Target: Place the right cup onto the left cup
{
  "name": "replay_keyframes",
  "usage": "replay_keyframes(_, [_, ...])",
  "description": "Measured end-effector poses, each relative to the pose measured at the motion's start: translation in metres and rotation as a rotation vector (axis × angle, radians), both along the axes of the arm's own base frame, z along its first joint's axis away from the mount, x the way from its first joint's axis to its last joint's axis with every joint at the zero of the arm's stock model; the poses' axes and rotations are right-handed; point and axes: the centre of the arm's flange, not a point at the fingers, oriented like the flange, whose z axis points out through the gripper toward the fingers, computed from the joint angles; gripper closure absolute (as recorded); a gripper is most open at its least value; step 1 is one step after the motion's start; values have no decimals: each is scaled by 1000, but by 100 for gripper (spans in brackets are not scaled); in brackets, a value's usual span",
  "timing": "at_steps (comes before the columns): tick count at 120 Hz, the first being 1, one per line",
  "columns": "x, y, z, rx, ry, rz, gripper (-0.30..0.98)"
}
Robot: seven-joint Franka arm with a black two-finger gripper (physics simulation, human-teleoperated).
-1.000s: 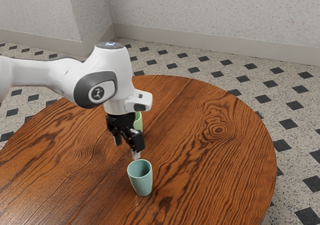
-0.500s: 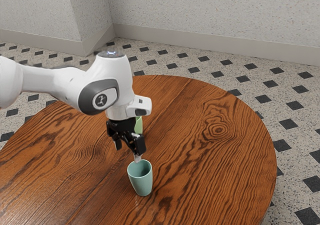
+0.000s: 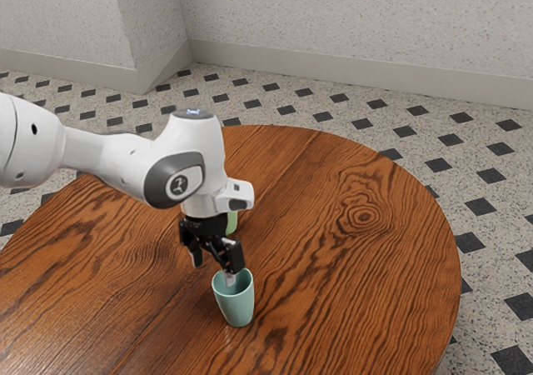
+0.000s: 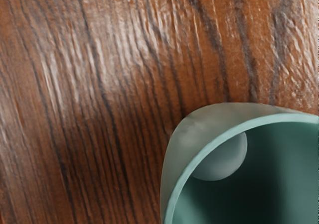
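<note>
The black gripper (image 3: 213, 273) stands open over the near teal cup (image 3: 237, 302) in the exterior view. One fingertip dips inside the cup's mouth, and the other is outside the rim, toward the exterior view's left. That cup stands upright on the table. Behind the hand, a light green cup (image 3: 231, 222) is partly hidden by it. In the wrist view the teal cup (image 4: 174, 149) lies close under the hand, with its rim and part of its inside showing.
The round wooden table (image 3: 350, 267) extends widely around the cups, its curved edge toward the exterior view's right. Beyond it are the tiled floor and a pale wall.
My hand has come down, and one fingertip has moved from above the teal cup's rim to inside its mouth. Both cups have stayed where they were.
</note>
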Motion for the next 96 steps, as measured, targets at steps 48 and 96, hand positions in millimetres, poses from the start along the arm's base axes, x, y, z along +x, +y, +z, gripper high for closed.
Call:
replay_keyframes(48, [-1, 2, -24, 2, 16, 15, 11])
replay_keyframes(96, [2, -2, -23, -3, -8, 11, 70])
